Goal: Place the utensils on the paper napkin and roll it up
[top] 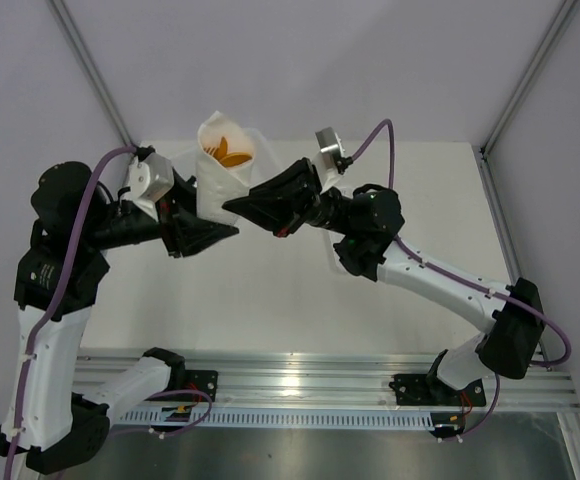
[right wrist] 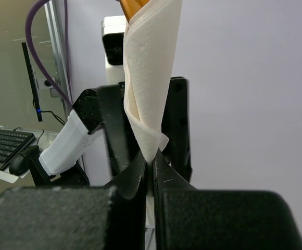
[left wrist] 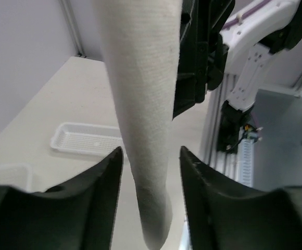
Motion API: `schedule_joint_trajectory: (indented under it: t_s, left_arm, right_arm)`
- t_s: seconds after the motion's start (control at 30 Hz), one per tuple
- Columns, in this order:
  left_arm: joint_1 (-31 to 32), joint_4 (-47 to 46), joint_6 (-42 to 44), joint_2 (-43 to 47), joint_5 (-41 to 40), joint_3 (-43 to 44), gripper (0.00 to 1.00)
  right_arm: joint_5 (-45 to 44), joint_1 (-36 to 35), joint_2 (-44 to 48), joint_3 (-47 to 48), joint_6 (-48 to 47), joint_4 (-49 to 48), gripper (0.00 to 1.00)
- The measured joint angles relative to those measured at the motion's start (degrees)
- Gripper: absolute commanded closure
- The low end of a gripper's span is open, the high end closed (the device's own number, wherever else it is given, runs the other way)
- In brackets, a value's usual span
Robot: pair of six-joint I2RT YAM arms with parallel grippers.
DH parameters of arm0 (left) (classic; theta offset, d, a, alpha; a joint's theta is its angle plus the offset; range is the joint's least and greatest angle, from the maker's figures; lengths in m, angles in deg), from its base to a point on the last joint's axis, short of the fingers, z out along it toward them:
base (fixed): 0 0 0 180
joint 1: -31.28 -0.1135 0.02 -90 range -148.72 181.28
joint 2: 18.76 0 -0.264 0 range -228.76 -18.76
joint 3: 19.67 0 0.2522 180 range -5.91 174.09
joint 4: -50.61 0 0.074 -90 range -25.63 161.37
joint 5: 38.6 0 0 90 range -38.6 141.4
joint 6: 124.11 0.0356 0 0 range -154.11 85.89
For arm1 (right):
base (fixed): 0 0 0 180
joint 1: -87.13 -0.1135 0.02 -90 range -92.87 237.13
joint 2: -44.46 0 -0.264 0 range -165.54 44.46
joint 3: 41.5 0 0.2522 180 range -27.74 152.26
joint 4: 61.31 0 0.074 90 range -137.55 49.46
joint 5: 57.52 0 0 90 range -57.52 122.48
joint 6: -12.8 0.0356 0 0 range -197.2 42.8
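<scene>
**Top view.** The thin white paper napkin, already rolled into a cone, is held in the air over the far left of the white table. Its mouth points up, and the small orange plastic utensils show inside it. The left gripper comes at the cone's lower end from the left. The right gripper comes at it from the right.

**Left wrist view.** The roll hangs between the left claw's fingers. The jaws are spread, with a thin gap on each side, so they hold nothing. A narrow white ribbed plastic tray lies on the table below, to the left.

**Right wrist view.** The right claw is pressed together, pinching the side of the napkin partway up. The outer layer looks loose above the pinch.

That single pinch probably carries the whole roll. To do the step well, the left jaws should open and back away from the lower end of the roll, below the pinch, while the right claw keeps its hold. The mouth should be kept upward so the utensils cannot slide out. The grip should be soft, since thin paper crushes or tears easily.
</scene>
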State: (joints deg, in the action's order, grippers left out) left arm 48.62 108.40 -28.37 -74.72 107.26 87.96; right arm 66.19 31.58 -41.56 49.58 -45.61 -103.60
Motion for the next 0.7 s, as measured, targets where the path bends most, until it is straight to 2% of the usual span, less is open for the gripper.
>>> schedule_joint_trajectory:
  t_s: [0.07, 0.17, 0.2, 0.23, 0.47, 0.7]
  left_arm:
    - [0.0, 0.6, 0.7, 0.0, -0.9, 0.0, 0.31]
    - [0.0, 1.5, 1.5, 0.5, -4.0, -0.5, 0.18]
    - [0.0, 1.8, 1.9, 0.8, -5.1, -0.8, 0.07]
    - [0.0, 2.2, 2.7, 1.3, -7.5, -1.6, 0.01]
    - [0.0, 3.4, 5.4, 5.8, -21.4, -8.6, 0.0]
    - [-0.3, 3.0, 7.6, 10.6, -38.0, -18.1, 0.01]
  right_arm:
    - [0.0, 0.4, -0.2, 0.2, 0.4, 0.7, 1.0]
    - [-0.1, 1.2, -0.7, 0.3, 0.9, 2.4, 1.0]
    - [-0.2, 1.7, -0.9, 0.5, 1.1, 3.0, 1.0]
    - [-0.3, 2.2, -1.1, 0.6, 1.4, 3.8, 1.0]
    - [-2.0, 9.0, -4.4, 3.3, 4.5, 8.5, 1.0]
    - [-3.1, 16.4, -14.9, 11.6, 7.0, 14.4, 1.0]
